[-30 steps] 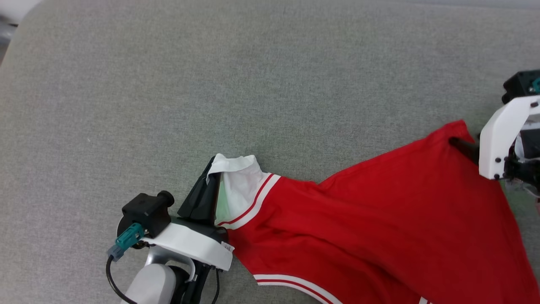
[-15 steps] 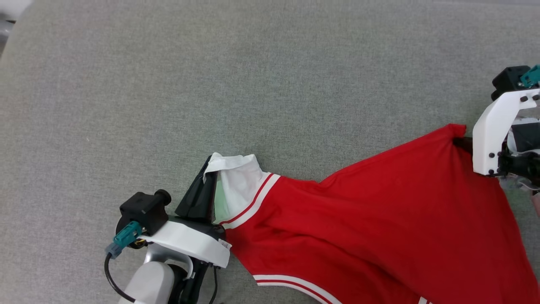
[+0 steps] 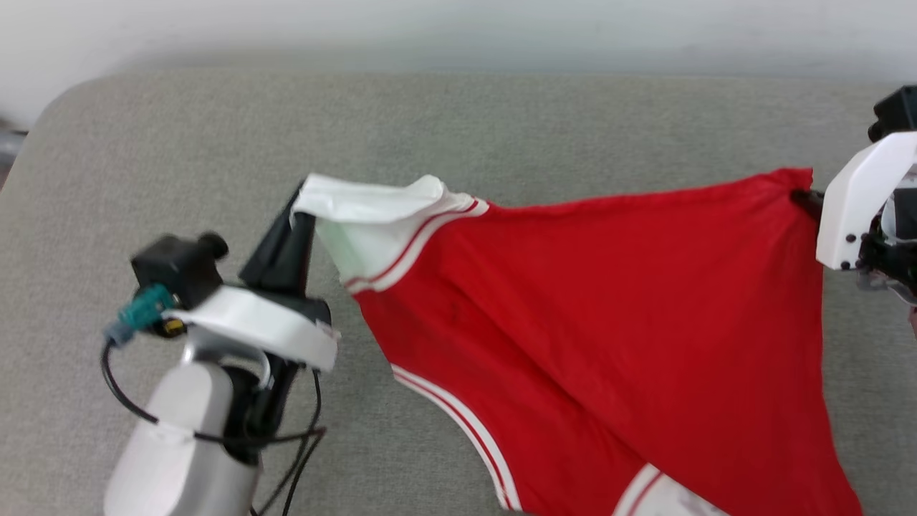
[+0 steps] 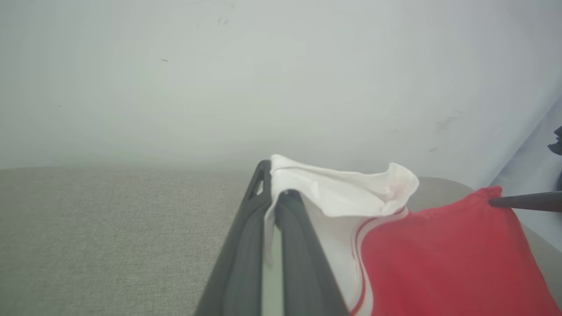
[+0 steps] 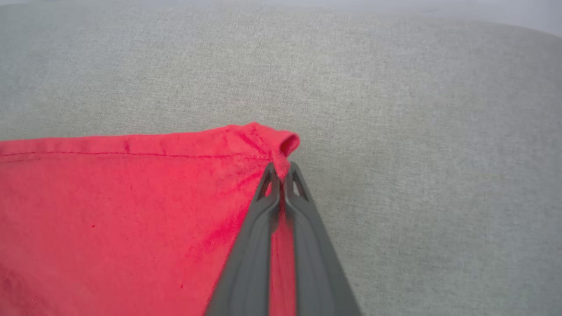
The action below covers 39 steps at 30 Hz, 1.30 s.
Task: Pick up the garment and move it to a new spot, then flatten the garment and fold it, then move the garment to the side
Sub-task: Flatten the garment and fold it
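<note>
The garment (image 3: 587, 308) is bright red with a white cuff and double white stripe trim, and it hangs stretched between my two grippers above the grey cushion. My left gripper (image 3: 297, 208) is shut on its white cuff (image 4: 333, 193) at the left. At the right edge, my right gripper (image 3: 802, 199) is shut on a red hem corner (image 5: 281, 147). The lower part of the garment drapes toward the bottom right of the head view. In the left wrist view the right gripper's fingers (image 4: 522, 201) show at the far red corner.
A grey fabric cushion (image 3: 501, 115) lies under everything, its rounded corner at the upper left. A pale wall (image 3: 458, 29) rises behind its far edge. Black cables (image 3: 286, 444) loop beside my left forearm.
Both grippers have risen with the garment, pulling it taut and up off the cushion. The right gripper closed on the red corner. The head camera tilted up, bringing the wall into view.
</note>
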Available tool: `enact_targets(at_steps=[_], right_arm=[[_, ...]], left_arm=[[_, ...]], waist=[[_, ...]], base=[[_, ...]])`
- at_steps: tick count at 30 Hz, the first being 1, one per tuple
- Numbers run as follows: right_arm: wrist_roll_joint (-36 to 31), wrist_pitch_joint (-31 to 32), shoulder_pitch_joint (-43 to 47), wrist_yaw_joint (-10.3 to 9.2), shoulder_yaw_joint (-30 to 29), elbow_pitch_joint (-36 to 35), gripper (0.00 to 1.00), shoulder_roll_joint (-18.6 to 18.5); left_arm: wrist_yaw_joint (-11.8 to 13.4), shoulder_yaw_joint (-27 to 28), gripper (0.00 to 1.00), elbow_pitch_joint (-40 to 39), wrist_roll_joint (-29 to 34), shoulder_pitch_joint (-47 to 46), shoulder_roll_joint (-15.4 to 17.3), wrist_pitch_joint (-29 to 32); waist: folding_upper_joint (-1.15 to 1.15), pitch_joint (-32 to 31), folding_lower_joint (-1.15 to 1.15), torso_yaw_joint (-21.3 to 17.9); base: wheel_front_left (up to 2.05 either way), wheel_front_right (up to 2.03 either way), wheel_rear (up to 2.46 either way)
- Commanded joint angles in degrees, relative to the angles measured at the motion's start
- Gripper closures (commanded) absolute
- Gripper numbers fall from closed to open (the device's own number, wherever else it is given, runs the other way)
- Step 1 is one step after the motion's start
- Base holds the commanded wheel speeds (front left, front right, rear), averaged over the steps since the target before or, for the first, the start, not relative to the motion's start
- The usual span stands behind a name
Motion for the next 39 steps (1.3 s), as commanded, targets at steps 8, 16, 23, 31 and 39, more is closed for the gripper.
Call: enact_targets(at_steps=[8, 16, 23, 31, 39], right_arm=[[-6.9, -6.0, -5.3, -0.02, -3.8, 0.1, 1.00, 2.6], [-13.0, -11.2, -14.8, -0.04, -8.0, -1.1, 1.00, 2.9], [-17.0, -15.9, -26.5, -0.04, -10.4, -2.4, 1.00, 2.6], [-19.5, -19.7, -39.9, -0.05, -10.1, -1.1, 1.00, 2.7], [-18.9, -23.2, -48.1, -0.06, -7.7, 5.6, 1.00, 3.4]], left_arm=[[-1.1, 1.0, 1.00, 5.4, -2.1, -15.5, 2.7, 5.7], [-1.5, 0.6, 1.00, 14.2, -0.8, -34.0, 5.1, 9.5], [-1.5, 0.5, 1.00, 22.1, 2.8, -51.1, 6.5, 5.8], [-1.4, 1.8, 1.00, 30.4, 4.5, -67.0, 9.3, 2.4], [-1.7, 2.7, 1.00, 37.7, 2.5, -73.8, 9.5, 0.6]], waist=[[0.00, -2.4, 0.00, -3.4], [0.00, 1.4, 0.00, -4.5], [0.00, 7.7, 0.00, -4.6], [0.00, 15.1, 0.00, -4.9], [0.00, 21.5, 0.00, -3.7]], base=[[0.00, 0.00, 0.00], [0.00, 0.00, 0.00], [0.00, 0.00, 0.00], [0.00, 0.00, 0.00], [0.00, 0.00, 0.00]])
